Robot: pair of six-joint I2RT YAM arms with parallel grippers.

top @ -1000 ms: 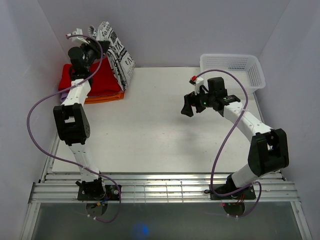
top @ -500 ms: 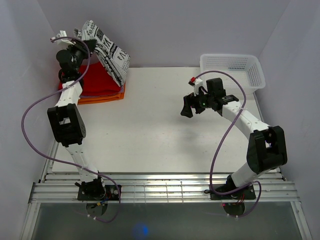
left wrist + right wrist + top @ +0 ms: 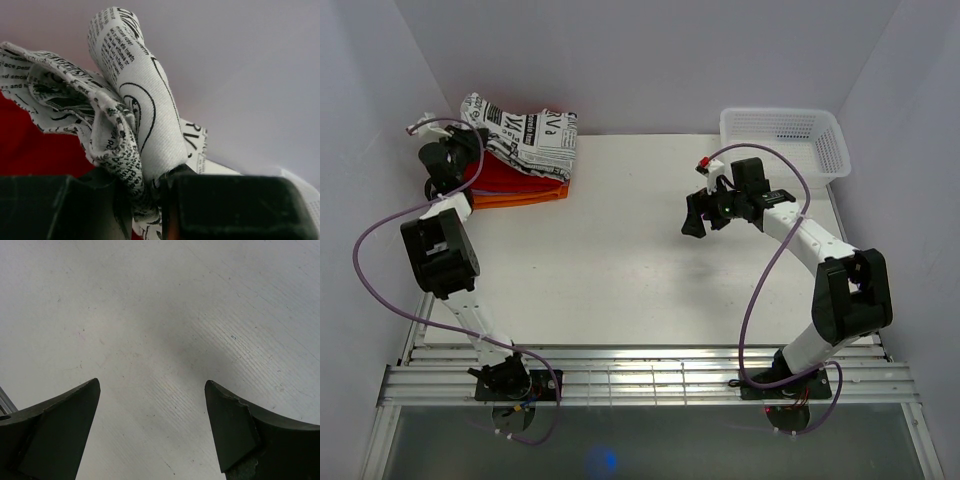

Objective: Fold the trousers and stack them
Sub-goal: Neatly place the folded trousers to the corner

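— Pale lilac walls box in your white bench (image 3: 620, 260). Start at the far-left corner: your left arm (image 3: 440, 255) stretches up there, and your left jaws are pinched narrow on a bunched fold of the trousers (image 3: 525, 135).

— Can you see the grip itself?

— Yes, your left wrist view has it. The trousers (image 3: 130, 115) well up out of the gap between the two dark fingers (image 3: 235, 205) and curl into a roll above them, with red behind on the left.

— Where do they lie?

— Draped and crumpled over the red cloth (image 3: 515, 175), which sits on an orange cloth (image 3: 525, 197) in that corner. The end by your left jaws is raised off the stack. The rest spreads rightward across the top of it and reaches its right side.

— And further right?

— Your right arm (image 3: 800, 235) is bent over the bench right of centre, well apart from the stack. Your right jaws stand wide. In your right wrist view both fingers (image 3: 55, 435) frame only scuffed white bench (image 3: 160, 315).

— Do they touch it?

— No, they are held clear above it.

— Far right?

— You have a white mesh basket (image 3: 785, 135) in the far-right corner, beyond your right jaws and apart from them. Purple cable (image 3: 760, 290) loops along each arm.
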